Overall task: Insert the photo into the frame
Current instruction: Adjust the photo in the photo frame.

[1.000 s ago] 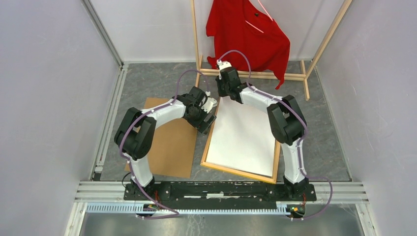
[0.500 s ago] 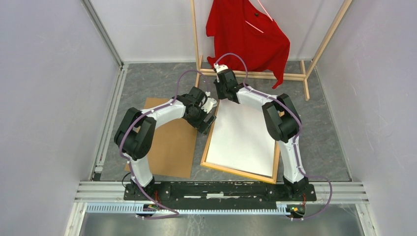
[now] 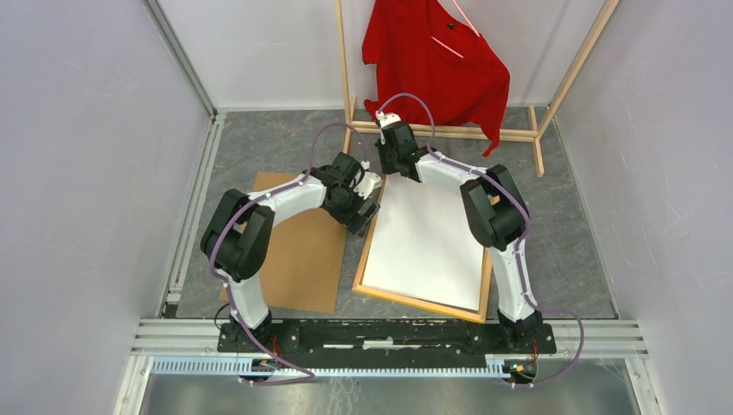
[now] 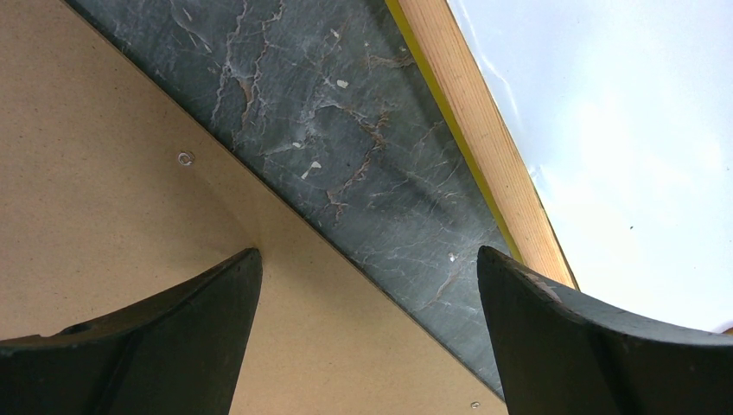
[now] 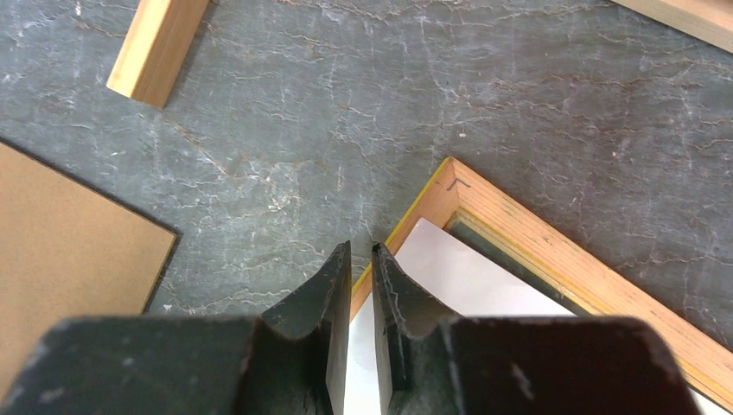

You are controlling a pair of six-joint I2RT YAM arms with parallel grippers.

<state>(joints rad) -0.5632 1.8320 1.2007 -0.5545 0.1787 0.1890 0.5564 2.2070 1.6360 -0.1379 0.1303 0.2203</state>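
The frame [image 3: 415,300] lies face down on the grey table, its light wood back up and a yellow edge showing. The photo [image 3: 428,238] lies inside it, white reverse side up. My right gripper [image 3: 399,170] hangs over the frame's far left corner. In the right wrist view its jaws [image 5: 360,246] stand a narrow slit apart above the frame's left rail [image 5: 519,233] and the photo's corner [image 5: 458,277], and nothing is visibly pinched. My left gripper [image 3: 367,207] is wide open [image 4: 367,253], low over the strip of table between the brown board and the frame's left rail [image 4: 480,138].
A brown backing board [image 3: 298,251] lies flat left of the frame. A wooden clothes rack [image 3: 449,131] with a red shirt [image 3: 436,60] stands at the back, one foot [image 5: 156,47] close to the frame's far corner. Grey walls enclose the table.
The right gripper has shifted slightly towards the far left corner of the frame and its jaws have narrowed. The left arm, frame and photo have not moved.
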